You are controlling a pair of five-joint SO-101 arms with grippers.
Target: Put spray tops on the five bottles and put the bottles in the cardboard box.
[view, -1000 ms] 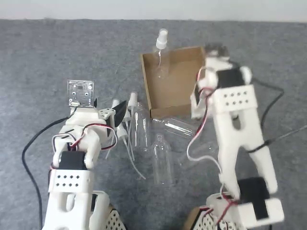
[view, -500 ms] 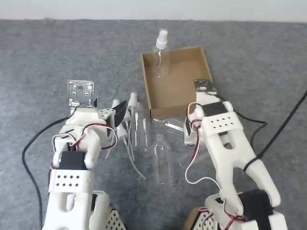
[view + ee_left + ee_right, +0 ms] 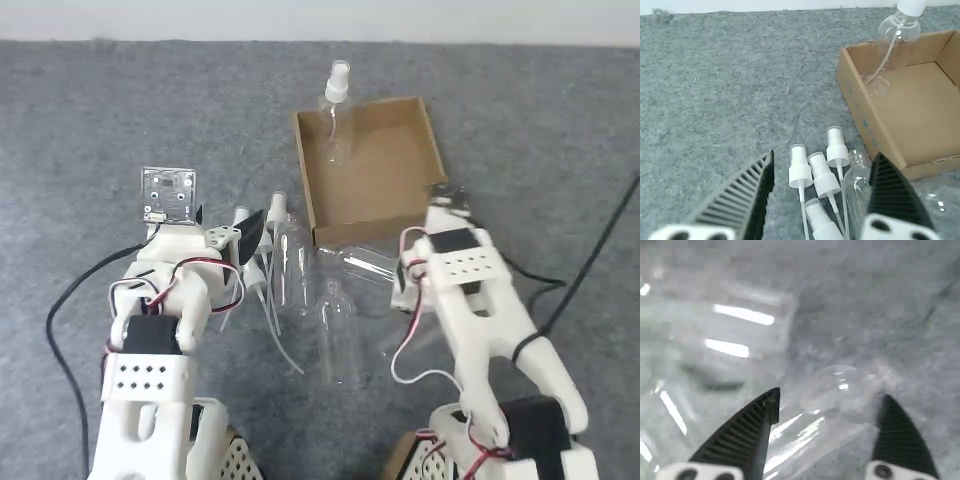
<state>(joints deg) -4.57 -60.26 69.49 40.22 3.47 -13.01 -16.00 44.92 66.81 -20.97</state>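
Grey felt bench [image 3: 110, 110]. The cardboard box [image 3: 385, 190] sits at 12 to 1 o'clock of the bench middle, open side up. One capped bottle [image 3: 337, 125] stands in the box's 11 o'clock corner, spray top on. We count four loose spray tops [image 3: 821, 175] bunched on the bench at 8 o'clock of the box. They touch or lie just beside each other, thin tubes trailing toward 6 o'clock. Just at 3 o'clock of them lies the first bare bottle [image 3: 290, 258], neck toward 12, no top on. The second bare bottle [image 3: 340, 335] lies at 5 o'clock of the first, neck also toward 12. The third bare bottle [image 3: 365, 265] lies crosswise, just beside the box's 6 o'clock wall. The left arm [image 3: 150, 330] is at 8 o'clock of the bench. The left fingers [image 3: 747, 197] are spread wide apart, gripping nothing, above the spray tops. The right arm [image 3: 475, 300] is at 4 to 5 o'clock, its head just at 5 o'clock of the box. The right fingers [image 3: 747, 427] are likewise parted with nothing clamped. Below the gap lies the clear plastic of a blurred bottle [image 3: 827, 392]; we cannot tell which bottle it is or whether the fingers touch it.
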